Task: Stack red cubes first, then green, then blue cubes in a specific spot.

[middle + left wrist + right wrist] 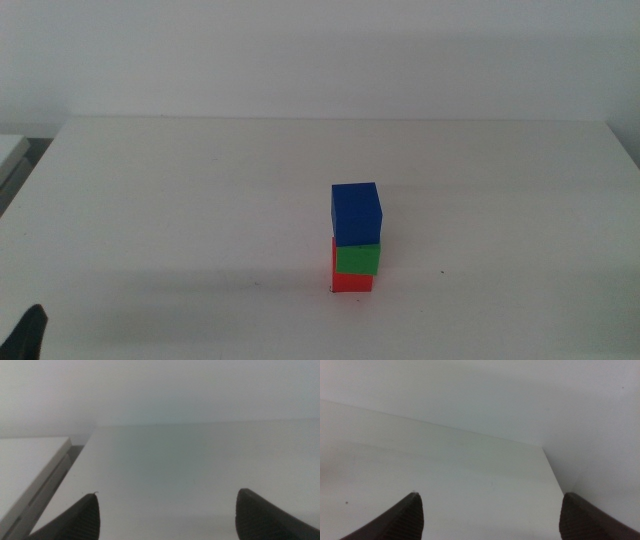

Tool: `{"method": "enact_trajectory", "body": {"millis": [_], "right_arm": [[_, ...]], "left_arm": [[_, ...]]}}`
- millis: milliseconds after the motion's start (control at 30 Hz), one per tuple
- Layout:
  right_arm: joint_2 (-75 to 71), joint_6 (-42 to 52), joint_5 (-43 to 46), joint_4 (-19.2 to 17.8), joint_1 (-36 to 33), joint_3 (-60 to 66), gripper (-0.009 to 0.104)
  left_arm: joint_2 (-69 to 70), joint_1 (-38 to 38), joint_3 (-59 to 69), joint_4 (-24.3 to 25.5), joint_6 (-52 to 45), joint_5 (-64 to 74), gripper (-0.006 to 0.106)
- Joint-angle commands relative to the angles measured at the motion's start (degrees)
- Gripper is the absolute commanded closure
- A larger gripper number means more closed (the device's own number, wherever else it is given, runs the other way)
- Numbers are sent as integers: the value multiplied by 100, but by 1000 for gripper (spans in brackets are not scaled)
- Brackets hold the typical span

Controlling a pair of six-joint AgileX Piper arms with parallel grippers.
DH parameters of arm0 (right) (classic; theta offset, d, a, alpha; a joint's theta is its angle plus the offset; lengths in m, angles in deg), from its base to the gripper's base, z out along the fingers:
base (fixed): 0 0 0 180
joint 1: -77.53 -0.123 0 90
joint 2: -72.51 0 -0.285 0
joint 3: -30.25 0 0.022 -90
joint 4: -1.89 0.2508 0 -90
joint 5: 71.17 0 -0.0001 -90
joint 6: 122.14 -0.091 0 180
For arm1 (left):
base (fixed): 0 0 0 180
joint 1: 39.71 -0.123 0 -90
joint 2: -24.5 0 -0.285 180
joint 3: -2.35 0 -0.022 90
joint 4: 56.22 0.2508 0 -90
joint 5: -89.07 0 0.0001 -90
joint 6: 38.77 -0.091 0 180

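In the middle view a three-cube stack stands on the white table (200,200), a little right of centre. The red cube (351,279) is at the bottom, the green cube (358,258) rests on it, and the blue cube (356,213) sits on top, slightly askew. The specific spot is hidden under the stack. Only a dark tip of the left gripper (30,330) shows, at the bottom left corner. In the left wrist view my left gripper (167,515) is open over bare table. The right gripper (490,517) is also open and holds nothing; it is out of the middle view.
A pale second surface (25,470) adjoins the table's left side, with a dark gap between them. The table's far edge (330,122) meets a white wall. The table's corner (542,449) shows in the right wrist view.
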Motion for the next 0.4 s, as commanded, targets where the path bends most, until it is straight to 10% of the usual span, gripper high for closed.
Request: {"method": "enact_trajectory", "body": {"millis": [0, 367], "right_arm": [[-27, 29, 146, 16, 45, 24, 7], [-27, 29, 282, 107, 45, 24, 7]], "left_arm": [[24, -6, 18, -7, 5, -189, 9], [24, -6, 18, -7, 5, -155, 10]]}}
